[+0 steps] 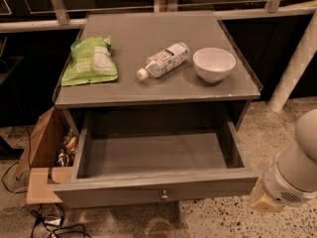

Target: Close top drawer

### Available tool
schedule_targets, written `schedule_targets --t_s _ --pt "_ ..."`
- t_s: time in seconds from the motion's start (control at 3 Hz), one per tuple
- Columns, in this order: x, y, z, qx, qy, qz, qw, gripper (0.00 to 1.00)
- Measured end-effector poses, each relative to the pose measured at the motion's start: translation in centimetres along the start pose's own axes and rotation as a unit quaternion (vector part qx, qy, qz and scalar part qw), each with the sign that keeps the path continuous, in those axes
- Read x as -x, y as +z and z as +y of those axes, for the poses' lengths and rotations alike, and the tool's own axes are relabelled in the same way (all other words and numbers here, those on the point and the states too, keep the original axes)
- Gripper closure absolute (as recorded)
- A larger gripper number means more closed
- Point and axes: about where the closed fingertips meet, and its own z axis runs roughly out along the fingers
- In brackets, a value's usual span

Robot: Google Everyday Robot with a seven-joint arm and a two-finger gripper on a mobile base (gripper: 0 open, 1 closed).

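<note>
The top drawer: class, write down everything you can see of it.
The top drawer is a wide grey box, pulled out beneath the tabletop, with nothing visible inside. Its plain flat front carries one small round metal knob at the centre. The gripper hangs by its right front corner; whether they touch cannot be told.

On the grey bench (148,29) a green snack bag (90,61) lies flat at the left. A plastic bottle (163,60) lies on its side in the middle, and a white bowl (214,64) stands upright just beside it. An open cardboard box (42,152) sits on the speckled floor (277,128) left of the bench, with black cables (49,226) near it.
</note>
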Motion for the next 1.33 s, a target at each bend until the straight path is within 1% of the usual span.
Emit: schedule_targets --t_s 0.33,1.0,1.33 --pt "0.6 1.8 -0.7 0.006 -0.001 -0.005 1.0 1.0" --pt "4.0 4.7 -3.3 0.01 -0.024 -0.01 0.9996 1.0" --pt "4.2 6.7 -3.6 0.02 -0.02 -0.005 0.9996 1.0"
